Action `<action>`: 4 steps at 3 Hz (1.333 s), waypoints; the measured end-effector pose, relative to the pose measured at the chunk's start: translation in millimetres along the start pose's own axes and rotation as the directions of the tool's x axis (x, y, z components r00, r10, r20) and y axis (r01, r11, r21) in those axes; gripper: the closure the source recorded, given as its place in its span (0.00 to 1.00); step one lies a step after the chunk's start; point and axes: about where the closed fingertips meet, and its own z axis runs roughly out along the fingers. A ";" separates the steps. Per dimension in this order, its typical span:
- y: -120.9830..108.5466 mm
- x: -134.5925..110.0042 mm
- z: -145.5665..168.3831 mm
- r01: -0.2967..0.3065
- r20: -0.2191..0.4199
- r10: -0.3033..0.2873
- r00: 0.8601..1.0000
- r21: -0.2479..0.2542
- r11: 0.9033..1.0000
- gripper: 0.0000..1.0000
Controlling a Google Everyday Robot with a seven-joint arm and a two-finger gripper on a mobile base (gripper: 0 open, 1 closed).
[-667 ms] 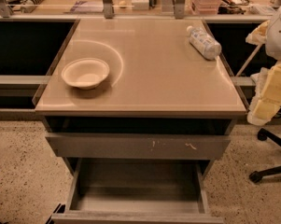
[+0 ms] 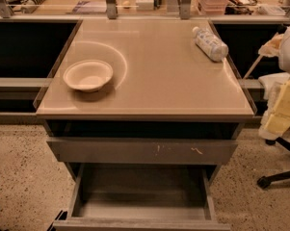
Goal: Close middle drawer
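The middle drawer [image 2: 142, 196] stood pulled out under the scratched front [image 2: 111, 150]. The gripper [image 2: 278, 121] hung right of the cabinet [image 2: 159, 81], apart; it was open.

Bowl [image 2: 88, 75] on table [image 2: 159, 90] — jaws at right

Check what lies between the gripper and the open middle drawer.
Camera view: the gripper sits at the right edge, beside the cabinet top; between it and the middle drawer lies only speckled floor.

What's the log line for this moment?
middle drawer: open | gripper: frame right, beside countertop, not touching drawer | bowl, bottle: on countertop
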 end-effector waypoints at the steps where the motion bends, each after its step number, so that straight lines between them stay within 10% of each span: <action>1: 32.6 42.3 8.2 -0.064 -0.016 0.064 0.998 -0.019 0.998 0.00; 3: 116.2 105.6 28.8 -0.116 -0.056 0.110 0.992 -0.113 0.987 0.00; 4: 119.1 107.5 31.4 -0.109 -0.058 0.103 0.993 -0.120 0.987 0.00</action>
